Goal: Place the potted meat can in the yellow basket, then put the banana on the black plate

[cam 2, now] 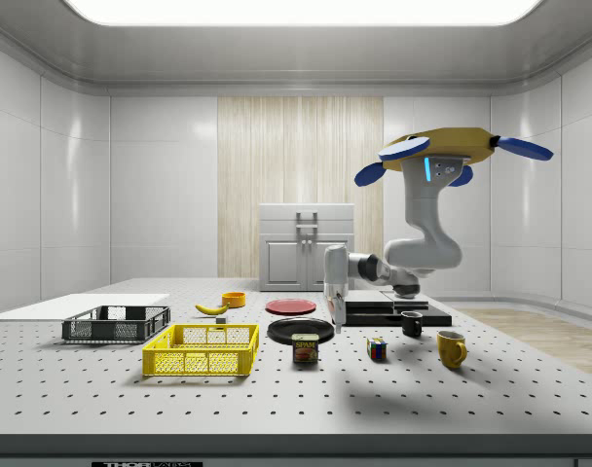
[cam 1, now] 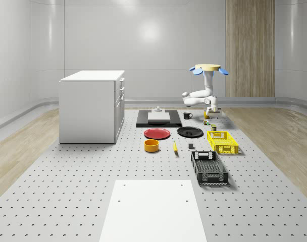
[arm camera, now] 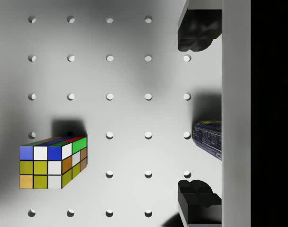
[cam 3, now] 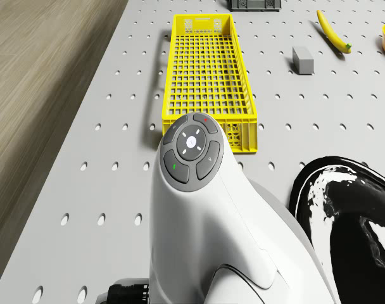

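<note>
The potted meat can [cam 2: 305, 348] stands upright on the table between the yellow basket [cam 2: 201, 350] and a Rubik's cube [cam 2: 376, 349]. My gripper [cam 2: 339, 326] hangs open, pointing down, just above and behind the can, near the black plate's [cam 2: 300, 330] rim. In the wrist view the open fingers [arm camera: 196, 203] flank a partly hidden sliver of the can [arm camera: 208, 142]. The banana [cam 2: 212, 308] lies beyond the basket. The drone [cam 1: 211, 68] hovers above the table's far right part in the whole-scene view. The drone view looks past the arm to the yellow basket [cam 3: 208, 69], banana [cam 3: 332, 30] and black plate [cam 3: 344, 215].
A yellow mug [cam 2: 452, 347] and a black mug [cam 2: 411, 324] stand at the side view's right. A black basket [cam 1: 209, 168], red plate [cam 1: 157, 133], orange bowl [cam 1: 151, 145] and small grey block [cam 1: 191, 146] lie nearby. A white cabinet [cam 1: 92, 106] stands at the whole-scene view's left.
</note>
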